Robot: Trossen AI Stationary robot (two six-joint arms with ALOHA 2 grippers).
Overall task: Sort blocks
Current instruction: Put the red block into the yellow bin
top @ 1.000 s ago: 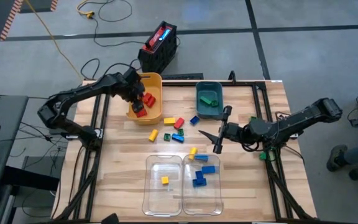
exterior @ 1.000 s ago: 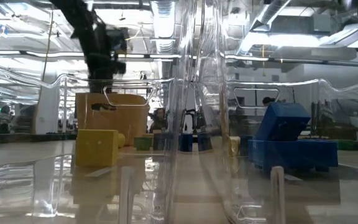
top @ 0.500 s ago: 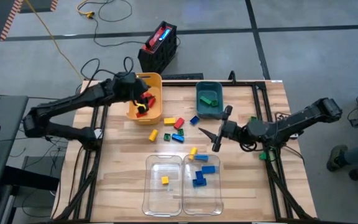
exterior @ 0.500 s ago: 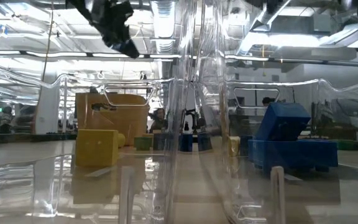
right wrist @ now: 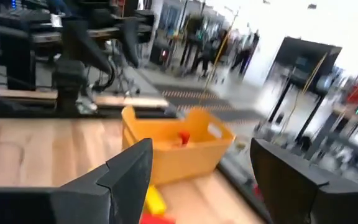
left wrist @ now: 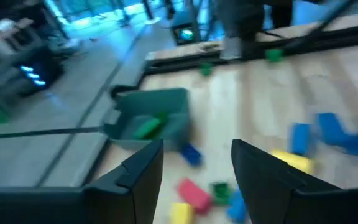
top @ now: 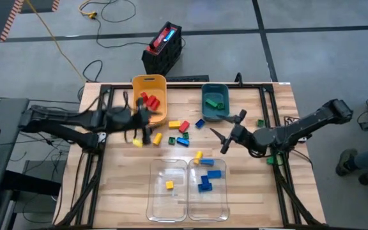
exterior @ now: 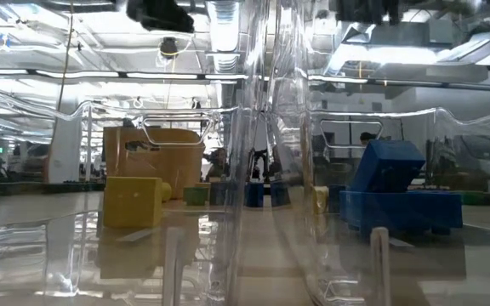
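Note:
Loose blocks [top: 183,133], red, yellow, blue and green, lie on the wooden table between the bins. Red blocks [top: 149,101] lie in the yellow bin [top: 138,86], green ones in the teal bin [top: 214,102]. A yellow block [top: 169,184] sits in the left clear bin, blue blocks [top: 205,180] in the right one. My left gripper [top: 145,125] [left wrist: 197,147] hovers open and bare just near of the yellow bin, pointing across the table toward the teal bin. My right gripper [top: 219,135] [right wrist: 202,144] hovers open right of the loose blocks, facing the yellow bin.
The two clear bins [top: 187,163] stand side by side at the table's near edge. A black and red case [top: 163,46] sits on the floor beyond the far edge. Dark frame rails [top: 98,160] run along the table's left and right sides.
My left gripper has come up out of the yellow bin and swung toward the table's near edge. It has tipped from pointing down into the bin to nearly level, facing the table's right side. The red blocks stay in the bin.

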